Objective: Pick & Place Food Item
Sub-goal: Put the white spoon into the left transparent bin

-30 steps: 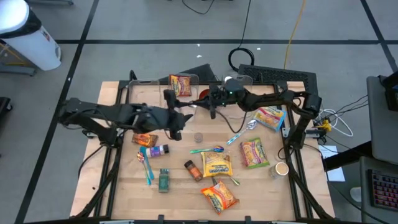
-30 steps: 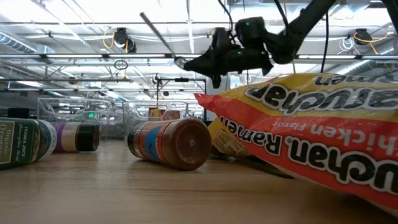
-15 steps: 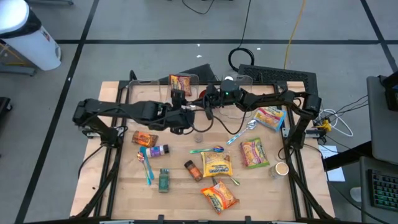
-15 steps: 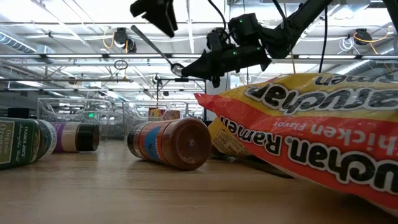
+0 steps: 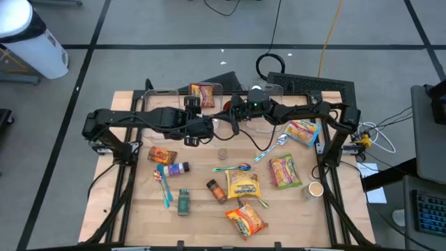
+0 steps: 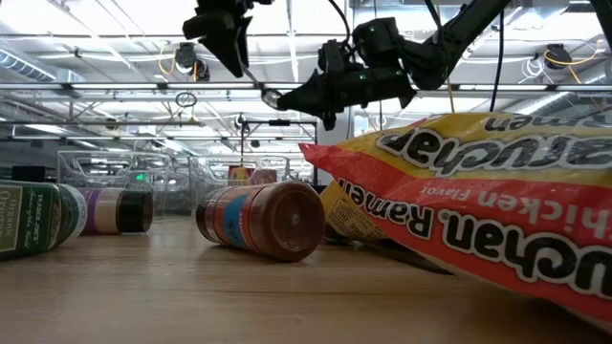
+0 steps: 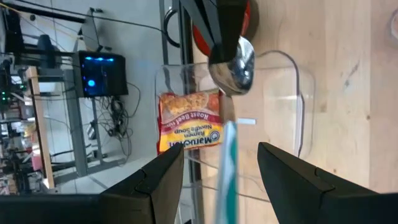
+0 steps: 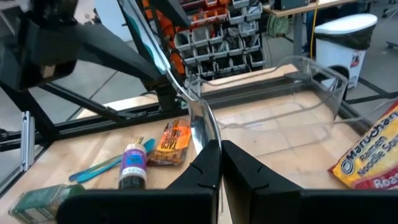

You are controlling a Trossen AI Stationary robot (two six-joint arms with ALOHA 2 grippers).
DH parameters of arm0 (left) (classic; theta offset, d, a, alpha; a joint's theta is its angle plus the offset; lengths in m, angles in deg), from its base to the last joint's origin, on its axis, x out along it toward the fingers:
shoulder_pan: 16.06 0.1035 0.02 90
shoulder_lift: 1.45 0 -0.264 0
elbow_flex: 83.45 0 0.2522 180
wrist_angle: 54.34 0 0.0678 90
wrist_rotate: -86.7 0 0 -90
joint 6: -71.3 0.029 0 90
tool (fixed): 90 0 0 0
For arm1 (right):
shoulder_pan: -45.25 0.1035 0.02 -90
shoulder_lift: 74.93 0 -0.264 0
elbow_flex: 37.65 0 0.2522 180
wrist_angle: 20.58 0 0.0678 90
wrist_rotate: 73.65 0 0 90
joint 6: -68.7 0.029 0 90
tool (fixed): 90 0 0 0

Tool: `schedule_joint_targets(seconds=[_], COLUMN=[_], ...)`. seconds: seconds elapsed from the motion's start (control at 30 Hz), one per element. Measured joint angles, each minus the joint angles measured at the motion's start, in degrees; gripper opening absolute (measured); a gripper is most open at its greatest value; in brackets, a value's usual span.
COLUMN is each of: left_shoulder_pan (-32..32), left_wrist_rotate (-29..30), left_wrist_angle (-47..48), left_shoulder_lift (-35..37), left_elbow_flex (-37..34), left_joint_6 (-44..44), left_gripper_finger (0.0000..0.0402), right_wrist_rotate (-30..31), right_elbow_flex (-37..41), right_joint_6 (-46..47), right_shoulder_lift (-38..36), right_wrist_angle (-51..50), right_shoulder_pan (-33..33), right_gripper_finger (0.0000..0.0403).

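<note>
Midair, right end effector (image 5: 224,120) pinches spoon (image 8: 198,121) bowl; left end effector (image 5: 197,124), at 9 o'clock, straddles handle half-wide, likely handover.

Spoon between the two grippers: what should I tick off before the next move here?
1. Right gripper shut on the spoon at its bowl end: ok.
2. Spoon's teal handle lies between the left gripper's fingers: ok.
3. Left gripper closed on the handle: not ok, it is open.
4. Spoon held well above the table: ok.
5. How far the handle reaches into the left gripper: cannot tell.
</note>
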Motion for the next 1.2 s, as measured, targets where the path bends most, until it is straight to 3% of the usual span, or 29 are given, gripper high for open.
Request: schedule_joint_targets(seconds=[0.33, 0.83, 1.2], left_shoulder_pan=[1.6, 1.6, 1.6], left_wrist_rotate=[0.5, -1.3, -1.3], left_wrist_angle=[0.8, 1.3, 1.5], left_shoulder_lift=[0.0, 0.0, 0.0], left_elbow_flex=[0.0, 0.0, 0.0], left_joint_6=[-0.9, 0.0, -0.3], left_gripper_finger=[0.0203, 0.0023, 0.0023], right_wrist_rotate=[0.1, 0.1, 0.1], right_elbow_flex=[0.0, 0.0, 0.0], right_joint_6=[-0.4, -0.5, -0.5], right_shoulder_lift=[0.0, 0.0, 0.0], right_wrist_angle=[-0.2, 0.3, 0.2], right_shoulder_pan=[0.0, -0.1, 0.0], right_gripper_finger=[0.0, 0.0, 0.0])
